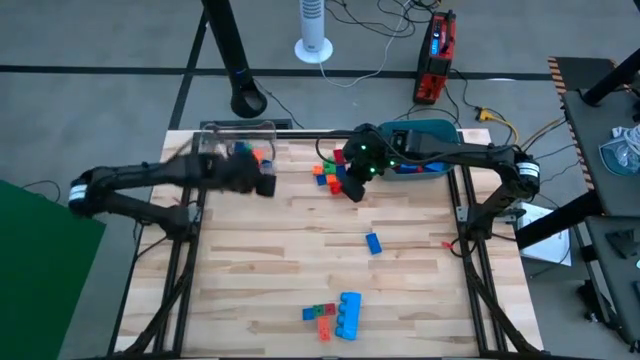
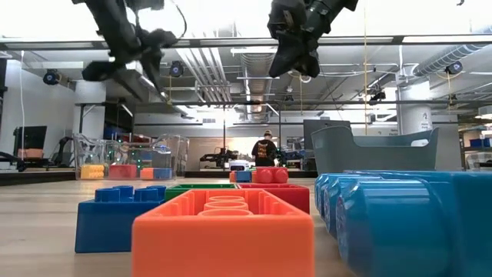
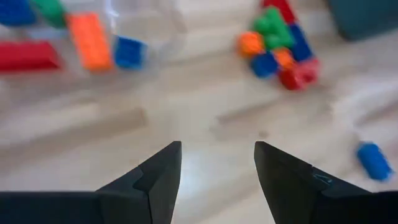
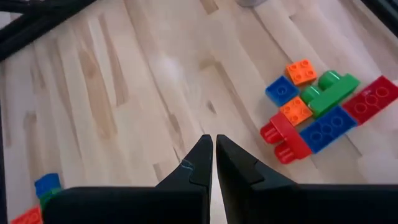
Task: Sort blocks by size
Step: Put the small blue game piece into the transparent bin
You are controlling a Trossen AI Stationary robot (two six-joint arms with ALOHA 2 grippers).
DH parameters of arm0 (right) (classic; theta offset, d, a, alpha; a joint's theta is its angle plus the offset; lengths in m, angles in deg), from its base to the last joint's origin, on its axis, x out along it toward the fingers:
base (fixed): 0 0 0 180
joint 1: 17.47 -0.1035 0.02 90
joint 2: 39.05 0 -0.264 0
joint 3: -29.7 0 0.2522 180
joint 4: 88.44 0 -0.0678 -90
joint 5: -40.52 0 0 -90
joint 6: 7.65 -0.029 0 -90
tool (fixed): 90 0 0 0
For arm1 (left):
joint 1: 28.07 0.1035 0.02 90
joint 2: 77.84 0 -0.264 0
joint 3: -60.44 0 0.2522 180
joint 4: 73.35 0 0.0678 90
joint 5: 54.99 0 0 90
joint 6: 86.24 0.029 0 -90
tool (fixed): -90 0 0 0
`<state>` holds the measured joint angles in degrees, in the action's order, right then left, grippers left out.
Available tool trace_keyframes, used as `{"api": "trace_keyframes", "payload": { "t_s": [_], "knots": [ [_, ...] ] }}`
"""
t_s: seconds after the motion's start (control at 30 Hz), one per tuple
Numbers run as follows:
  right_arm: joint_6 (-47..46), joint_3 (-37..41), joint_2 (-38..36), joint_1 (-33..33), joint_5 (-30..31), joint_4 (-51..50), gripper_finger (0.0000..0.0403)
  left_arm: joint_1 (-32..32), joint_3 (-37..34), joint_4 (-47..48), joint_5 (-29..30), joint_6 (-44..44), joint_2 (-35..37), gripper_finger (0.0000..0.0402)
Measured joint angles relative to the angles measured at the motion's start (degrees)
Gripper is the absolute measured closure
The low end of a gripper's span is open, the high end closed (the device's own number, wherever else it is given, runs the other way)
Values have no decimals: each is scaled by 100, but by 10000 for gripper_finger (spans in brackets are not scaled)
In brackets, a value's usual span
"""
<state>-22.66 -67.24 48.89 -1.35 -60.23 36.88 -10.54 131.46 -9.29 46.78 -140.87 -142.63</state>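
Note:
A cluster of red, blue, green and orange blocks lies on the table at the far middle, and it also shows in the right wrist view as the cluster. A lone blue block lies mid-table. Near the front edge sit a chunky blue block and small red, green and orange ones. More blocks sit inside the clear box. My left gripper hovers open beside the box, with nothing between its fingers. My right gripper hangs shut above the table, just beside the cluster.
A teal tub stands at the table's far right, behind my right arm. Bare wood lies between the cluster and the front blocks. In the low view an orange brick and a blue one fill the foreground.

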Motion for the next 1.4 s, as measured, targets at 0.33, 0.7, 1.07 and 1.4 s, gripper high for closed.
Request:
{"api": "trace_keyframes", "payload": {
  "t_s": [0.33,0.7,1.07,1.4],
  "knots": [
    [708,0,29,6,-171,-54,390,-2967,-4,-403,1472,-2922,-453,213],
    [-254,0,31,4,-180,-80,390,-3579,-9,-1977,1530,-1293,-1061,212],
    [-1649,0,43,-91,-450,-102,390,-3612,-9,-2441,1519,461,-1010,212],
    [-1848,0,381,-119,128,-33,390,-3610,-9,-2448,1436,864,-1007,212]
  ]
}}
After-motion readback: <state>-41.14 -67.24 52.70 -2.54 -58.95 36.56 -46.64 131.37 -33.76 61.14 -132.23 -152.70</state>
